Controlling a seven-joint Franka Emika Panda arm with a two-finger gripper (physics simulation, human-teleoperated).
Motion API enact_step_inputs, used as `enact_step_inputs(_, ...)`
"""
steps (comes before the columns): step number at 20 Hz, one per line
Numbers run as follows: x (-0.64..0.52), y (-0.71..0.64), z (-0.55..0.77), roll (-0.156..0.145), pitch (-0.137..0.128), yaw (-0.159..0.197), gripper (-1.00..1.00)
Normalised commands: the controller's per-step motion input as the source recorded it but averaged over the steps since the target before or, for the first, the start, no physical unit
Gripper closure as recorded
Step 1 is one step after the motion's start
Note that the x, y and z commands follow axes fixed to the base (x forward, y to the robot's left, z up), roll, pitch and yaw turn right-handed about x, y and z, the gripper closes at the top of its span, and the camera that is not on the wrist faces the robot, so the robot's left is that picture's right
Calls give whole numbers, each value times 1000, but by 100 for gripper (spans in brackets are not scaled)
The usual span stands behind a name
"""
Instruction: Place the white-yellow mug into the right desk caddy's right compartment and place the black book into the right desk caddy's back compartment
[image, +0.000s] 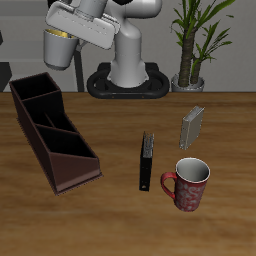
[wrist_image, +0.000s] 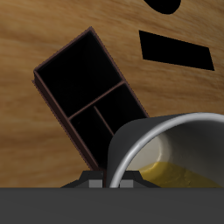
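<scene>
The white-yellow mug (wrist_image: 171, 149), nearest the wrist camera, was held in the jaws, high above the bench's back edge, with the right desk caddy (wrist_image: 87, 96) below it and its narrow right compartment in the caddy's middle.

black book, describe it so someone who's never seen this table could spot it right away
Start at the long maroon desk caddy on the wooden table, then look across the bare wood toward the dark red speckled mug. The black book stands upright just beside that mug, on the caddy's side. It is thin, narrow and black, unlike the smaller, thicker grey book standing farther back.
</scene>
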Motion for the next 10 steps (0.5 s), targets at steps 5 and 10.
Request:
enact_step_inputs(5,-292,-17,-104,-10,8,-59,100)
enact_step_inputs(10,-265,-88,-45,-30,-30,-19,100)
